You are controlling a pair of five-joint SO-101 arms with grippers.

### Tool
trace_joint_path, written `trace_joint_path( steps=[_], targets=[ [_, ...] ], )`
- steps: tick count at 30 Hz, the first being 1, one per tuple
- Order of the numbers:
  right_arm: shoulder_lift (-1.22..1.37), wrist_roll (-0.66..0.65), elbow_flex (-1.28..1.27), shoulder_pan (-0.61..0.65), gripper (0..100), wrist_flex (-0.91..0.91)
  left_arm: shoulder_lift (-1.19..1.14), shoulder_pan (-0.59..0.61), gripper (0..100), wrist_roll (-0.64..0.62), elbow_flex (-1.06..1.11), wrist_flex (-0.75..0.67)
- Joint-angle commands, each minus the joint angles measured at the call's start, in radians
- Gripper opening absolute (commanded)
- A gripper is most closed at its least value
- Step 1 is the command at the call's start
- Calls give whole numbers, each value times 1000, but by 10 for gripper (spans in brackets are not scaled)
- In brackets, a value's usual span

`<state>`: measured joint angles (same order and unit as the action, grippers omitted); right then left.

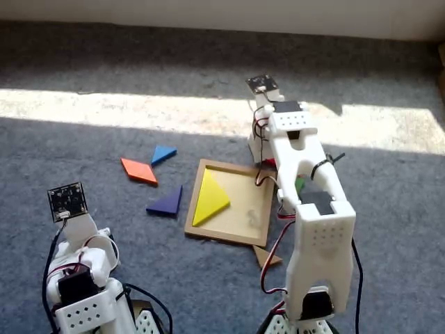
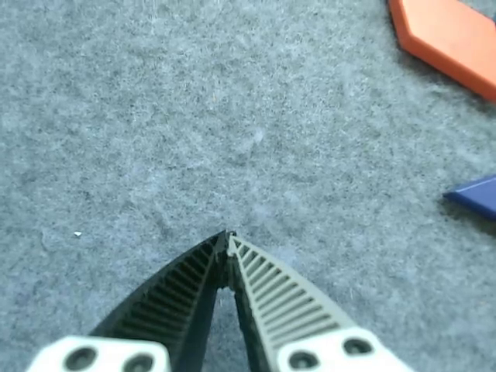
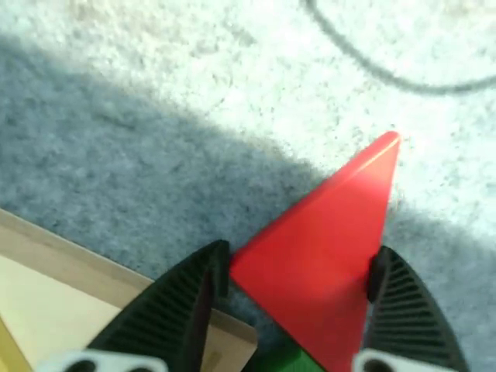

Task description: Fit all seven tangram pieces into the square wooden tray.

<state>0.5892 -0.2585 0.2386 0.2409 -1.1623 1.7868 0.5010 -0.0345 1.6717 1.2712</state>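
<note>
The square wooden tray (image 1: 229, 235) lies on the grey carpet with a yellow triangle (image 1: 206, 197) inside. To its left lie an orange parallelogram (image 1: 139, 170), a small blue triangle (image 1: 163, 154) and a dark blue triangle (image 1: 167, 202). A tan triangle (image 1: 267, 257) rests by the tray's near right corner. My right gripper (image 3: 298, 260) is down at the tray's far right corner (image 3: 77, 263), closing on the red triangle (image 3: 325, 232), one finger at each edge. A green piece (image 3: 287, 360) peeks out beneath it. My left gripper (image 2: 227, 236) is shut and holds nothing above bare carpet.
The left arm (image 1: 80, 278) stays folded at the near left. A sunlit band (image 1: 139, 111) crosses the carpet beyond the pieces. In the left wrist view the orange parallelogram (image 2: 449, 39) and dark blue triangle (image 2: 477, 198) lie off to one side.
</note>
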Motion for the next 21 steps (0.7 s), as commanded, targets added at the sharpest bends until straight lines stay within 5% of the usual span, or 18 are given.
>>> trace_joint_path(
  steps=[1,21],
  targets=[
    [-30,-32,44,2,228,-18,25,16,6,2,8,-17],
    [-225,-226,137,159,227,-275,25,16,6,2,8,-17]
  ],
)
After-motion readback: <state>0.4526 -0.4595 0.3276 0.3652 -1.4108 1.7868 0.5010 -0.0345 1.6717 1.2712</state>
